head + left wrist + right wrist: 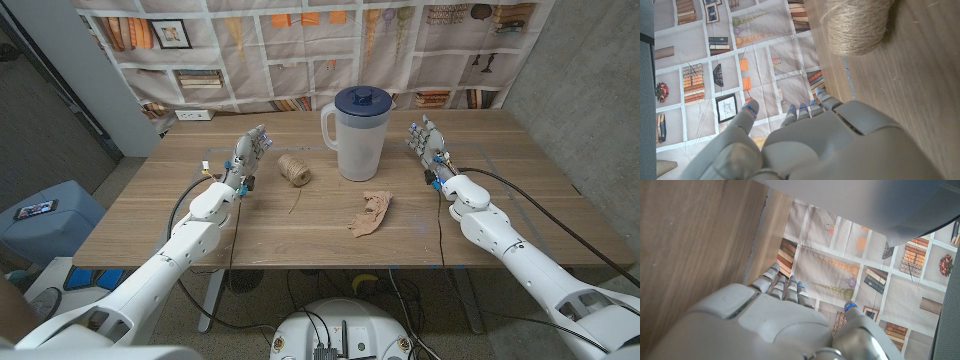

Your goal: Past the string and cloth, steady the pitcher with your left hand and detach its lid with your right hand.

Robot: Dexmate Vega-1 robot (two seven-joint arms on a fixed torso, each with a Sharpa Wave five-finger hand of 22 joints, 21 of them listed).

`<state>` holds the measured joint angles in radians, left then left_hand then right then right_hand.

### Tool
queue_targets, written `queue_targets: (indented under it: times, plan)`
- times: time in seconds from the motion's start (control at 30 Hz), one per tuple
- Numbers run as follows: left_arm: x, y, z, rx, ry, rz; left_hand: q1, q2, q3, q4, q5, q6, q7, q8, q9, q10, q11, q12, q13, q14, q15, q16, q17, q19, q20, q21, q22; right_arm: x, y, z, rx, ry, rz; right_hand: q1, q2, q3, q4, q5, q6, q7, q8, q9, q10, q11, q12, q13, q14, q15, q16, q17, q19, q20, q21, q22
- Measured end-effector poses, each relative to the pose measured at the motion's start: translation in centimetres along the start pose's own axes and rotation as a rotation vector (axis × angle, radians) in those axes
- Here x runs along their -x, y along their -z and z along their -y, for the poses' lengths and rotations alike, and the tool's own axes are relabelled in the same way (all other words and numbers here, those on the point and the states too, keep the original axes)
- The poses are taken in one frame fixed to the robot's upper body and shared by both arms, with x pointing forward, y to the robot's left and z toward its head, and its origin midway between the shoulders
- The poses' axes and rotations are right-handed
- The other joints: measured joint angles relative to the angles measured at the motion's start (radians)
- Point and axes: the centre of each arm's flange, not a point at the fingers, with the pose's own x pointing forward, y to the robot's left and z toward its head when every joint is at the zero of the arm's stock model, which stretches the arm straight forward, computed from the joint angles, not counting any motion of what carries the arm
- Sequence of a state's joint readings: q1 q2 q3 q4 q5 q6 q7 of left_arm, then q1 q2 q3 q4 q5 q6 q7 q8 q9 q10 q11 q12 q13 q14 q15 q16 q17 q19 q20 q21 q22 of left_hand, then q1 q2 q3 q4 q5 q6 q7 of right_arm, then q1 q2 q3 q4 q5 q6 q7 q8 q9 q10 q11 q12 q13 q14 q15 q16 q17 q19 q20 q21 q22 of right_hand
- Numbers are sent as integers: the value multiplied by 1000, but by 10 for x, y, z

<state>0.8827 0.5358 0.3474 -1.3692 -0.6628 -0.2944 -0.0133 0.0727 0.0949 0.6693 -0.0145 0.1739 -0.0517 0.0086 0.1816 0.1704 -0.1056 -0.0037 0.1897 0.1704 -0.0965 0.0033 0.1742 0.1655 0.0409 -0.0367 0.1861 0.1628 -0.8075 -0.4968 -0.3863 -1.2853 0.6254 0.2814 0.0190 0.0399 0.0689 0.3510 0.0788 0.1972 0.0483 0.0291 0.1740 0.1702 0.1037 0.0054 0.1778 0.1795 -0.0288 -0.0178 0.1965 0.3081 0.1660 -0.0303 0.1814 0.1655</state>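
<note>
Meanwhile each robot hand, left (248, 157) and right (427, 144), flanks the pitcher (357, 133), fingers apart, empty.

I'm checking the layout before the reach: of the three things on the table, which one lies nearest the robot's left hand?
The ball of string, just beside the left hand. The pitcher and the cloth lie farther toward the robot's right.

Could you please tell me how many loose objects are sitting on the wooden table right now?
3: the pitcher at the far middle, the ball of string to its left, and the cloth nearer the robot. Nothing appears hidden.
</note>
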Motion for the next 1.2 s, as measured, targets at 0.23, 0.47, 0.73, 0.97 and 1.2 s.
queue_targets:
  times: [0.23, 0.47, 0.73, 0.97, 1.2]
  plan:
    - [2, -13, -1, -22, 19, 1, 13, 2, 3, -21, 0, 10, -2, 0, 0, 0, 0, 0, 0, 0, 0, 0, 0, 9, 1, 0, 0, 1, 1, -1, 9, 8, 1, 7, 7, 4, -4, 0, 3, 3, 0, 0, 0, 0, 0, 0, 0, 0, 0, -2, 0, 0, 0, 0]
    - [2, -20, 0, -39, 35, -23, 36, -5, 11, -61, 0, 15, -7, 3, 0, 5, -5, 0, 0, 4, -4, 0, 0, 12, 1, 0, 0, 4, 2, -1, 17, 12, 2, 7, 6, 4, -4, 0, 3, 3, 4, 0, 0, 0, 0, 0, 0, 0, 0, -2, 0, 0, 0, 0]
    - [1, -40, 5, -75, 79, -22, 67, -26, 16, -116, 4, 20, -13, 7, 0, 15, -15, 0, 5, 7, -7, 0, 0, 14, -1, 0, 0, 5, 2, 2, 24, 16, 4, 6, 6, 1, -7, 0, 3, 3, 4, 0, 0, 0, 4, 0, 0, 0, 0, -6, 0, 0, 0, 0]
    - [4, -50, 8, -112, 122, -37, 103, -43, 19, -154, 4, 35, -22, 11, 0, 35, -27, 7, 4, 22, -22, 4, 0, 39, -1, 0, 0, 6, 3, 6, 31, 18, 5, 6, 6, 1, -7, 0, 3, 3, 4, 0, 0, 0, 4, 0, 0, 0, 0, -7, 0, 0, 0, 0]
    - [5, -58, 11, -153, 165, -43, 132, -54, 21, -170, 4, 55, -26, 19, 0, 63, -34, 15, 4, 48, -36, 4, 0, 65, 8, 0, 0, 8, 1, 9, 38, 20, 8, 6, 6, 1, -7, 0, 3, 3, 4, 0, 0, 0, 4, 0, 0, 0, 0, -7, 0, 0, 0, 0]
